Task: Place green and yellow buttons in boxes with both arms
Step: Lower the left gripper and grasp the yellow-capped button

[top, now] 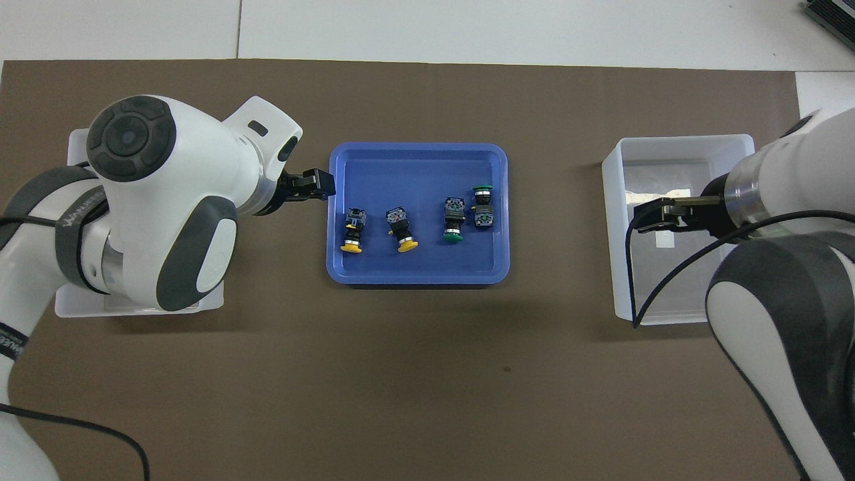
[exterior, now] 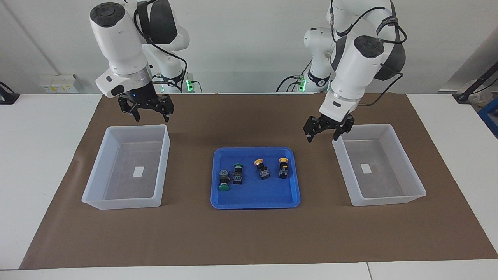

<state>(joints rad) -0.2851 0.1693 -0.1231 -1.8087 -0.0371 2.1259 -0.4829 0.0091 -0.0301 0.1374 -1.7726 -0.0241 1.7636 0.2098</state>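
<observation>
All four buttons [exterior: 253, 172] lie in the tray [exterior: 229, 200]; boxes [exterior: 126, 167] sit at three and nine o'clock, seemingly empty.

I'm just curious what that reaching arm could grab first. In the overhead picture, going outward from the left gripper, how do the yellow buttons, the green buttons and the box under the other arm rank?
From the left gripper, open beside the blue tray:
1. Yellow buttons, at its end of the tray.
2. Green buttons, at the tray's right-arm end.
3. Box, at the right arm's end of the table, under the open right gripper.
</observation>
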